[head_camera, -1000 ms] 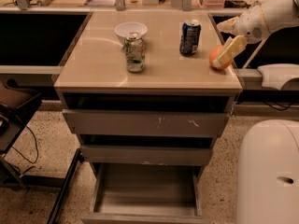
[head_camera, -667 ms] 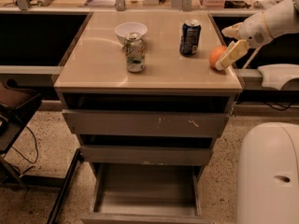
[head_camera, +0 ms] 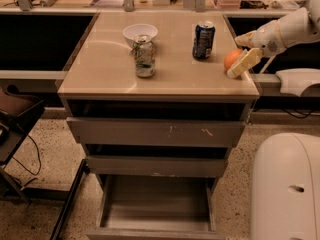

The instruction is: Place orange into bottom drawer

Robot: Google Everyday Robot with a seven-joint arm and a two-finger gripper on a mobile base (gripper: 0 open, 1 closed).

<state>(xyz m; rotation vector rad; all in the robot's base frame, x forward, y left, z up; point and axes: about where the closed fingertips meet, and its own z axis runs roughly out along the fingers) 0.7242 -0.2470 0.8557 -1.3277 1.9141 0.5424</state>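
The orange (head_camera: 230, 59) sits on the cabinet top near its right edge, just right of a blue soda can. My gripper (head_camera: 242, 63) comes in from the right on a white arm and is right against the orange's right side, partly covering it. The bottom drawer (head_camera: 156, 210) is pulled out at the foot of the cabinet and shows nothing inside. It lies well below and to the left of the gripper.
A blue can (head_camera: 203, 33), a green-and-white can (head_camera: 144, 56) and a white bowl (head_camera: 140, 32) stand on the cabinet top (head_camera: 100, 74). The two upper drawers (head_camera: 155, 132) are slightly open. My white base (head_camera: 287, 184) is at lower right. A dark cart (head_camera: 15, 119) stands at left.
The gripper has dropped slightly and settled closer against the orange's right side. The orange has stayed in place.
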